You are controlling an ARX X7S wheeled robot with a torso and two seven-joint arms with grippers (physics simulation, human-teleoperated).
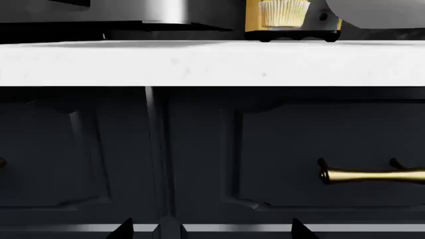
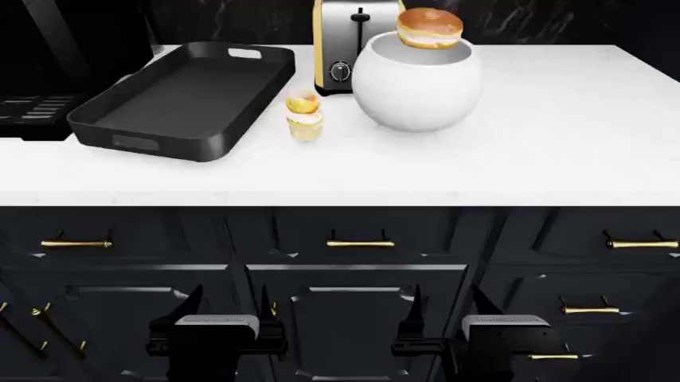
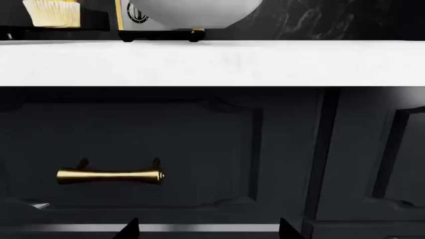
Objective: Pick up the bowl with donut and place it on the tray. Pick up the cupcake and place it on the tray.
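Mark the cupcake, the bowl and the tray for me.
cupcake (image 2: 304,116): head view, on its yellow wrapper and domed top.
bowl (image 2: 415,83): head view, on its white front wall.
tray (image 2: 181,99): head view, on its bare black floor.

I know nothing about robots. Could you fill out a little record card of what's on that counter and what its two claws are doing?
tray: long matte black tray, nothing in it
bowl: glossy round white bowl, right of tray
donut: glazed golden-brown donut, at the bowl's mouth
cupcake: small yellow-wrapped cupcake, between tray and bowl
toaster: steel toaster, behind them
left claw: open, low before the cabinets
right claw: open, likewise
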